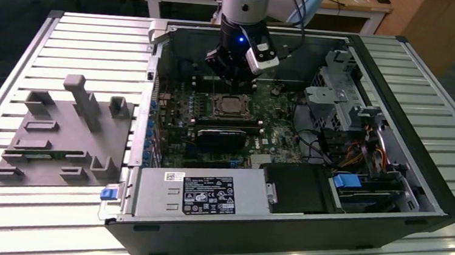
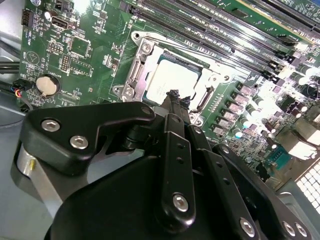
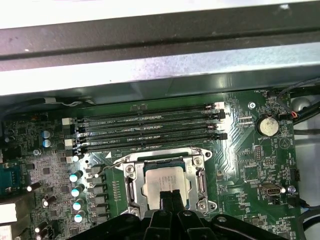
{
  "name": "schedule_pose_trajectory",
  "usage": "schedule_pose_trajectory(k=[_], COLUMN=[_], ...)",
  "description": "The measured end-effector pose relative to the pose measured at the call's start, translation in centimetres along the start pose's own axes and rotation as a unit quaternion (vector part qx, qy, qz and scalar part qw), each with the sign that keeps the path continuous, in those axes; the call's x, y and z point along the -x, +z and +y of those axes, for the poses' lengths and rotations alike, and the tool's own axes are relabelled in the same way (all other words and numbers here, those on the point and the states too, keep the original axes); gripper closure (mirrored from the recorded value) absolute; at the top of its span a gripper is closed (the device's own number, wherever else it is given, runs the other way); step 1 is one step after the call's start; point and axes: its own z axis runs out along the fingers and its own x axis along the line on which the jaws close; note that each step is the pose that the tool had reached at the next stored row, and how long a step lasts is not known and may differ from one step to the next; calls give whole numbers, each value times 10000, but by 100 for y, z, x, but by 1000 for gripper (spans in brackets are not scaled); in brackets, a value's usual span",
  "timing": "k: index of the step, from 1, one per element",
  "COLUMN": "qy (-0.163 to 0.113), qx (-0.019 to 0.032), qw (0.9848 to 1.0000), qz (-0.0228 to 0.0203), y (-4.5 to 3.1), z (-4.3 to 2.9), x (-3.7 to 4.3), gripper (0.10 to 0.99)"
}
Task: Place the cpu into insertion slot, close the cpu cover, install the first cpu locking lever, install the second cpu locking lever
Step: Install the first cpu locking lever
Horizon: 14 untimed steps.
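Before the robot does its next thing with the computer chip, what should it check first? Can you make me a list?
1. Small square silver-grey cpu sits in the metal-rimmed square insertion slot on the green board: ok.
2. Thin silvery cpu cover lies down around the chip, not standing up: ok.
3. Thin wire locking lever beside the socket is hooked down: cannot tell.
4. Black gripper is right over the cpu: ok.
5. Gripper is touching the chip, not just above it: cannot tell.
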Motion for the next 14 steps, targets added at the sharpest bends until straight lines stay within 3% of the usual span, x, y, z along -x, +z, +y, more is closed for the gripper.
schedule_pose_trajectory(k=[9,14], qy=[0,0], qx=[-1,0], qw=[10000,10000], qz=[0,0], y=[-2,-3], z=[0,-10], x=[-4,-75], gripper=[984,984])
